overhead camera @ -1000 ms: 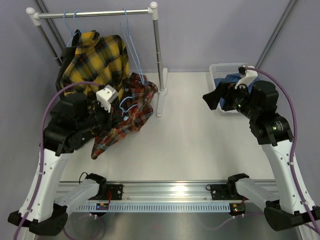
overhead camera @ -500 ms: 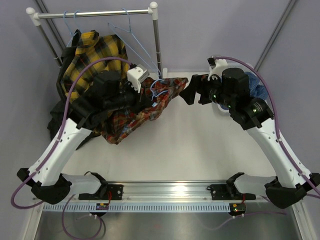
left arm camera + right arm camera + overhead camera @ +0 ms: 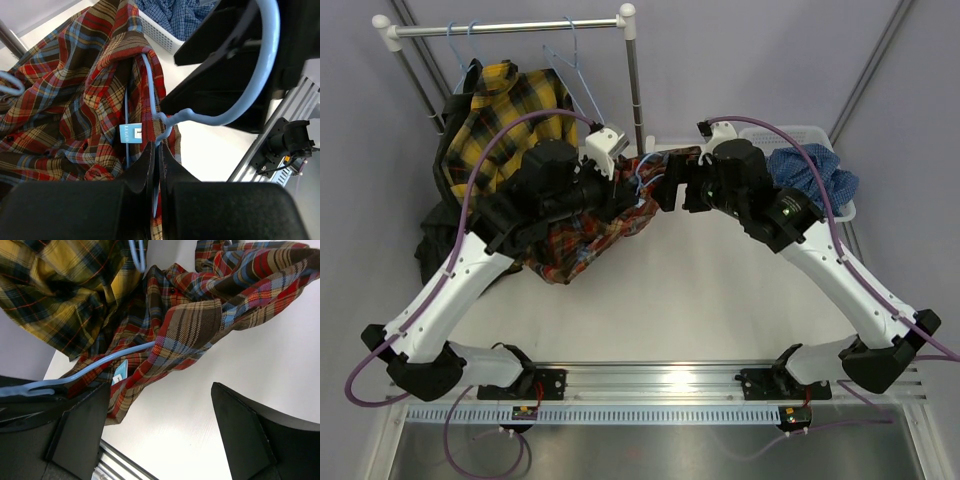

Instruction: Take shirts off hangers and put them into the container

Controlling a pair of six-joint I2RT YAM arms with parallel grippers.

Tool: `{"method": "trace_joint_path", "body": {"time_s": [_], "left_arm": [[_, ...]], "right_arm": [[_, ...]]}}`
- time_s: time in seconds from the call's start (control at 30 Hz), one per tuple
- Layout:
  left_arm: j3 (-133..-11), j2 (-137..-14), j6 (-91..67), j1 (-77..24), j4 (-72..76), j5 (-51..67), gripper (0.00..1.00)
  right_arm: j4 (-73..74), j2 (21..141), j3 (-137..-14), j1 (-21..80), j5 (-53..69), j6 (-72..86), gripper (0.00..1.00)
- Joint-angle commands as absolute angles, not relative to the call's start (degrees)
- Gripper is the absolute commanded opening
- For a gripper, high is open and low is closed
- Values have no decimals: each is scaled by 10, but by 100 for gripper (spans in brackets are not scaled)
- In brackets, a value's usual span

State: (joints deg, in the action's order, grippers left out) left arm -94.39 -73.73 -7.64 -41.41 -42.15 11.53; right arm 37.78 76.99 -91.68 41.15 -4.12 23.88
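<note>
My left gripper (image 3: 157, 150) is shut on the thin light-blue wire of a hanger (image 3: 150, 85) and holds it above the table. The red-orange-navy plaid shirt (image 3: 585, 230) still hangs from that hanger, draped toward the table. My right gripper (image 3: 672, 188) stands open just right of the shirt's upper edge. In the right wrist view the shirt (image 3: 200, 320) and hanger wire (image 3: 100, 365) lie ahead of its spread jaws (image 3: 160, 387), with nothing between them. The white container (image 3: 810, 130) at the back right holds the blue check shirt (image 3: 810, 175).
The yellow-black plaid shirt (image 3: 510, 110) hangs on the rail (image 3: 510, 28) at the back left, with a black shirt (image 3: 435, 235) behind and below it. An empty hanger (image 3: 565, 60) hangs on the rail. The rail's post (image 3: 638, 100) stands just behind both grippers.
My left arm carried the hanger and red plaid shirt right, toward the table's middle. My right arm swung left from the container to the shirt, uncovering the blue shirt in the container.
</note>
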Motion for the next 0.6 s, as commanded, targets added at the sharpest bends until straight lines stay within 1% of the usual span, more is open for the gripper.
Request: {"method": "trace_joint_path", "body": {"time_s": [0.0,0.13,0.23,0.27,0.33,0.37,0.47,0.5,0.57], "left_arm": [[-983,-736,-91,-424,-352,128,0],[-984,-736,-89,-433,-352,139,0],[-986,-732,-86,-439,-352,142,0],[-986,-730,-85,-439,-353,143,0],[-990,-723,-83,-440,-353,146,0],[-991,-716,-80,-440,-353,143,0],[-998,-700,-72,-440,-354,121,0],[-1000,-688,-69,-440,-354,113,0],[-1006,-677,-67,-440,-354,94,0]], "right_arm": [[355,775,-940,419,-72,258,91],[346,789,-951,419,-104,254,86],[339,801,-959,418,-120,250,78],[336,802,-961,418,-126,250,70],[328,802,-964,419,-148,243,59],[326,802,-967,419,-160,239,45],[339,802,-991,419,-203,215,20],[343,802,-1004,418,-227,208,7],[353,800,-1016,417,-252,187,0]]}}
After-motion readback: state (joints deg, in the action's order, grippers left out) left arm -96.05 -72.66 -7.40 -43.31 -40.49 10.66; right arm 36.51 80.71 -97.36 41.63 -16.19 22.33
